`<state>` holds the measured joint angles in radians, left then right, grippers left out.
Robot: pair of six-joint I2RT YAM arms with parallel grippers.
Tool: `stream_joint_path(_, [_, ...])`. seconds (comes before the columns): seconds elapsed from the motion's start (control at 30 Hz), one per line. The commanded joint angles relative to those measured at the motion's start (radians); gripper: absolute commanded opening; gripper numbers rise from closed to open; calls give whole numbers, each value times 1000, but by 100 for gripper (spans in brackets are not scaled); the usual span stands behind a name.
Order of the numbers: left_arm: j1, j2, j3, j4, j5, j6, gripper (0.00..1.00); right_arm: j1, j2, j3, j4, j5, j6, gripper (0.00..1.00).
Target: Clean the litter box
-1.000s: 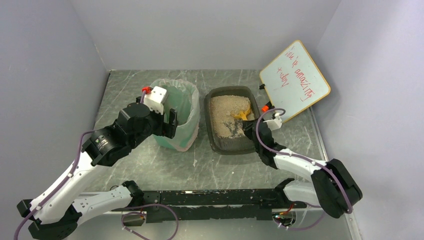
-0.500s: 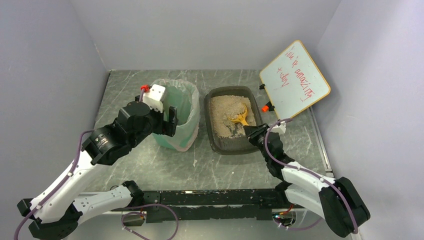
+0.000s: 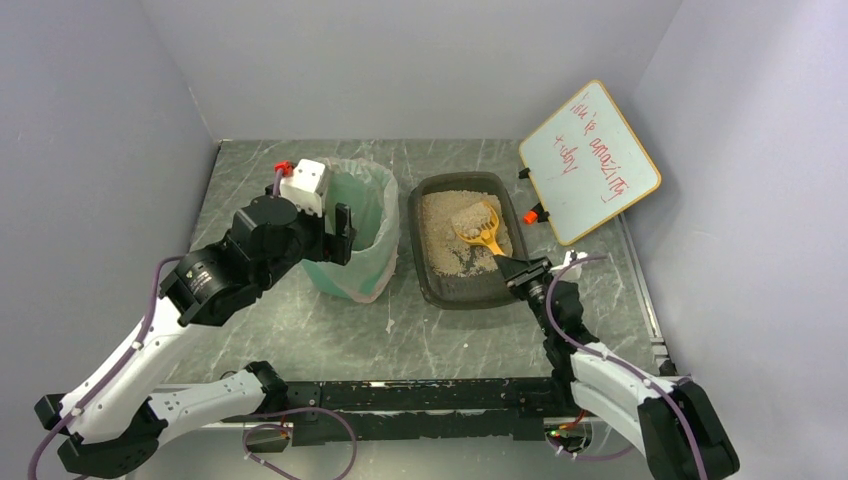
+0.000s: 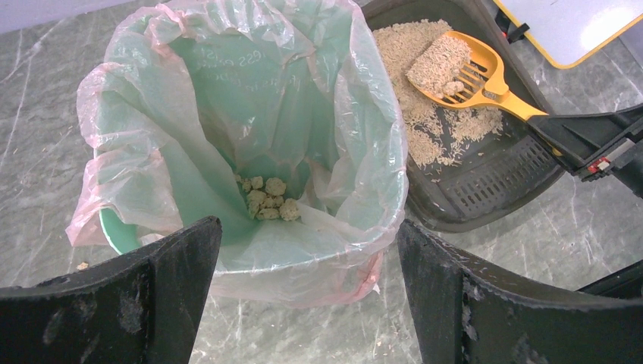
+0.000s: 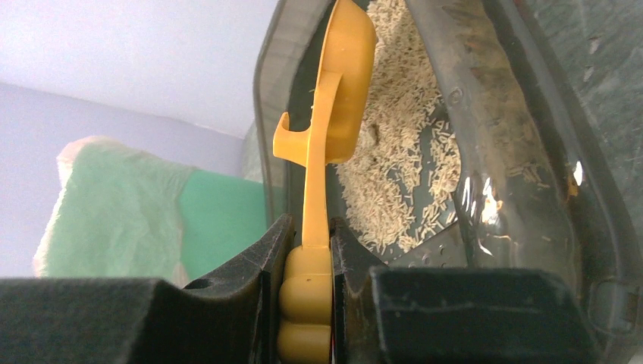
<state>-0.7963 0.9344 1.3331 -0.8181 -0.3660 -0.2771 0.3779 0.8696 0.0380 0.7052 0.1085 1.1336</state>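
Clamped tight with the right gripper (image 5: 307, 235) on the scoop (image 3: 478, 228) handle, at the near right corner of the litter box (image 4: 493, 178). Handle end buried between the fingers. Scoop head out over the litter, loaded with grains and a few pale lumps. Spread wide with the left gripper (image 4: 305, 230), straddling the bin (image 4: 212, 98), gripping nothing. Bin's left side partly hidden behind the left arm from above. Box just right of the bin on the table (image 3: 300, 330). Clumps (image 4: 265, 199) at the bag's bottom. Whiteboard (image 3: 589, 160) far right, red writing unreadable.
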Motion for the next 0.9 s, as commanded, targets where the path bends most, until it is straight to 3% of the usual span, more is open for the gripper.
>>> stream_joint_path(0.0, [-4,5,54,13,-33,-19,92,-28,-69,-22,125,-82,46,0])
stream_joint_path(0.2, [-4,12,87,14,-28,-24,92,-58,-131,-91,196,-143,107,0])
stream_joint_path(0.4, [-4,19,117,7,-26,-30,92,-78,-92,-146,373,-195,205,0])
stream_joint_path(0.67, [-4,16,153,-20,-53,-34,92,-104,-166,-153,361,-233,268,0])
stream_joint_path(0.87, [-4,18,166,-28,-56,-36,92,-135,-263,-154,243,-199,322,0])
